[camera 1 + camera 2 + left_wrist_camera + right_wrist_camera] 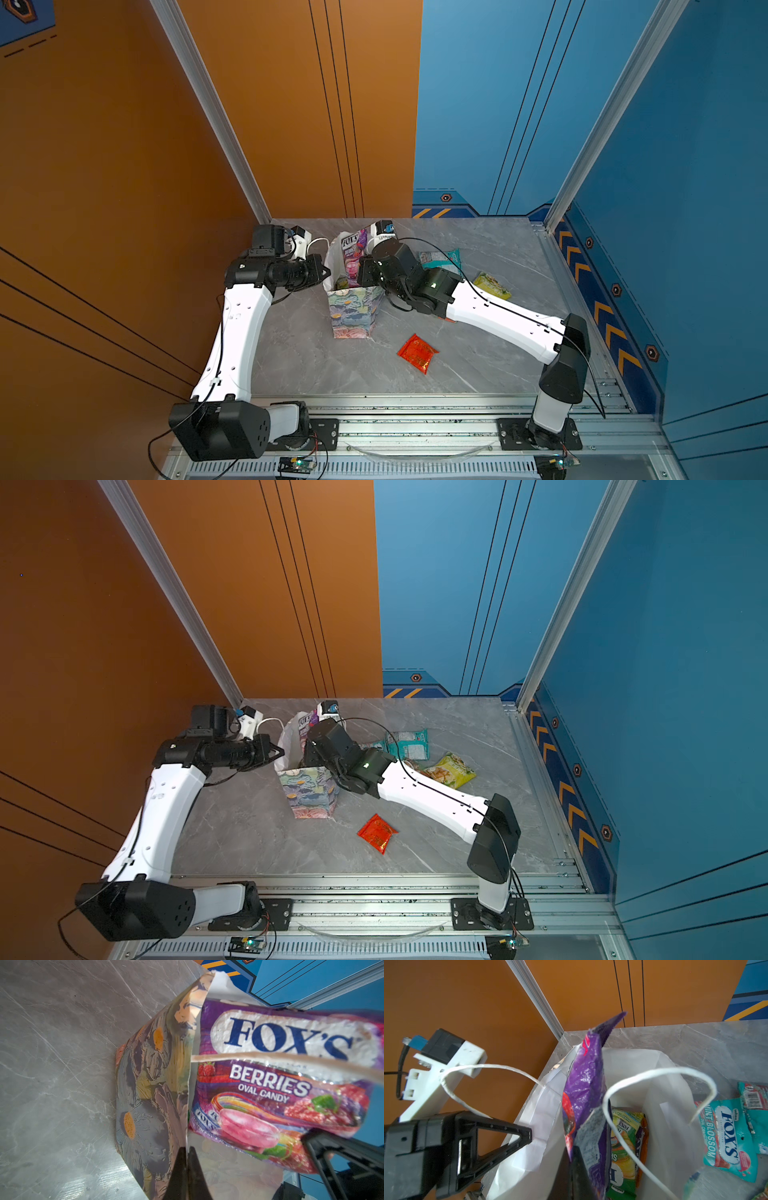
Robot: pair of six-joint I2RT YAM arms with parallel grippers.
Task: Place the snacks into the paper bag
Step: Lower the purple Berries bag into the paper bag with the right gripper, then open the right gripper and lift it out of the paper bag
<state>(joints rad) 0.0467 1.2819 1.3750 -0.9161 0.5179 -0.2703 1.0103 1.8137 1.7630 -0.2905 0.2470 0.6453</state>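
Observation:
The floral paper bag [355,313] [312,791] stands upright mid-table. My left gripper [328,272] [188,1148] is shut on the bag's left wall at the rim [145,1084]. My right gripper [360,269] [572,1150] is shut on a purple FOX'S snack packet [352,251] [270,1084] [583,1084], which hangs upright in the bag's mouth. Green and orange packets [625,1140] lie inside the bag. On the table lie a teal packet [440,259] [726,1140], a yellow-green packet [492,286] and a red packet [417,353] [377,833].
The bag's white cord handles [654,1072] arch over its mouth, one next to the left wrist camera mount [446,1059]. An orange wall [124,208] rises left of the table, a blue wall [685,208] to the right. An aluminium rail [415,409] runs along the front.

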